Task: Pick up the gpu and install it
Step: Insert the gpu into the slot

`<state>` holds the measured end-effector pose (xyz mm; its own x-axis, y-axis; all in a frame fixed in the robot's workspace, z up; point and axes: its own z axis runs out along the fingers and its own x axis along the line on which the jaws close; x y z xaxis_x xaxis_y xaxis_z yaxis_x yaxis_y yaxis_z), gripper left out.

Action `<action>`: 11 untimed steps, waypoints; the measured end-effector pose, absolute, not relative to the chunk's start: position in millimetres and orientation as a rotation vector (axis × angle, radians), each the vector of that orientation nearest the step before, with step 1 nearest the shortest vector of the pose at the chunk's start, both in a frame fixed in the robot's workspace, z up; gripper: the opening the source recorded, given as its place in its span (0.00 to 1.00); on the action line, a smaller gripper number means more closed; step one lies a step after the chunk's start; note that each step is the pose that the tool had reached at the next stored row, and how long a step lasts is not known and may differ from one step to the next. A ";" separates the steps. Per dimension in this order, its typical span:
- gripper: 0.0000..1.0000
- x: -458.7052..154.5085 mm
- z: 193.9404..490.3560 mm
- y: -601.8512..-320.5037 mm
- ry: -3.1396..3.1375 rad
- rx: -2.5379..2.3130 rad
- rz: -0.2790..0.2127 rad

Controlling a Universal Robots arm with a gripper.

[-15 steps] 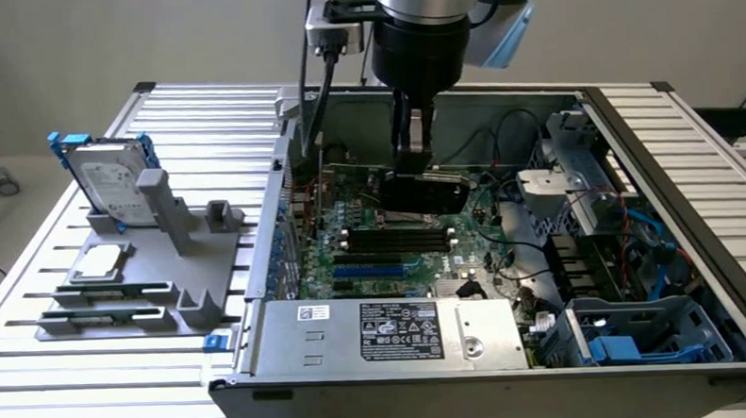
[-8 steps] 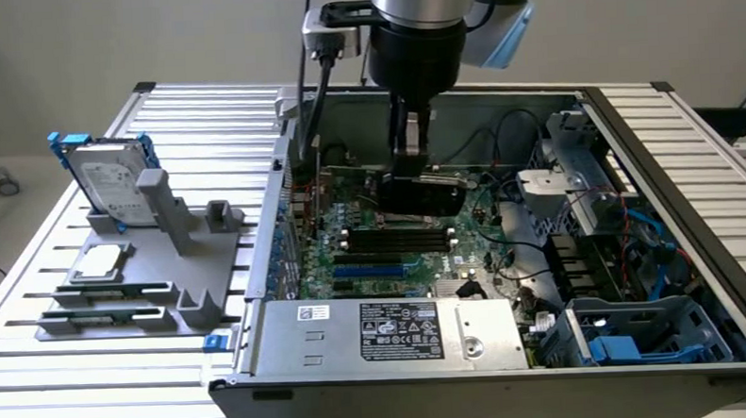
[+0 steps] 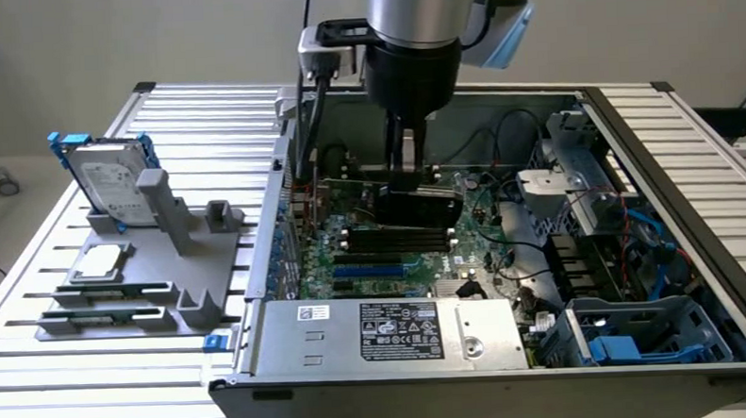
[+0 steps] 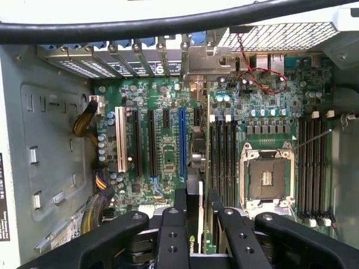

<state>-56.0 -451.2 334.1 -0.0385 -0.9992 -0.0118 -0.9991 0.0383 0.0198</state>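
Wrist view shows the fingers (image 4: pixel 170 232) gripping the gpu (image 4: pixel 194 238) over the green board (image 4: pixel 168 140) inside the computer case (image 4: pixel 45 168); I think this is the putting-in step, and it must be straight to fit.

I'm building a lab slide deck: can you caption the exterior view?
The gripper holds the gpu on edge over the motherboard inside the open computer case.
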 end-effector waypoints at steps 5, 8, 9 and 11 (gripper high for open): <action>0.26 -57.3 326.2 -457.2 -2.257 2.177 -0.035; 0.26 -58.9 322.0 -461.2 -2.256 2.178 -0.035; 0.26 -59.5 320.6 -462.5 -2.255 2.179 -0.035; 0.26 -60.6 318.0 -465.1 -2.254 2.180 -0.035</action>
<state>-60.6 -465.1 318.0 -0.0337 -0.9994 -0.0119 -0.9992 0.0334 0.0199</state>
